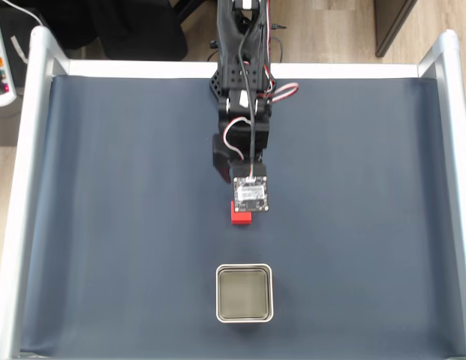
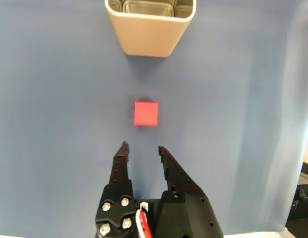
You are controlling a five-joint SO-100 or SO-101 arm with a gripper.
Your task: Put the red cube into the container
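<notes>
Claw first: in the wrist view its two black fingers come up from the bottom edge with their tips parted by a narrow gap, and nothing lies between them. The left finger is slim and straight, the right one broader and dotted with small holes. Just beyond the tips, not touching either, the red cube sits flat on the dark blue mat, roughly in line with the gap and a little to its right.

Farther along the same line, at the top edge of the wrist view, stands the container, a square metal tin with rounded corners, its near wall pale and its rim cut off by the frame. It is well apart from the cube.

In the fixed view from above, the black arm reaches down from the top edge of the table. A small circuit board on it covers the claw. The cube peeks out from under the board's lower left corner. The tin lies below it, near the lower edge of the mat, upright and with a dull grey-olive floor. Pale metal rails frame the mat.
</notes>
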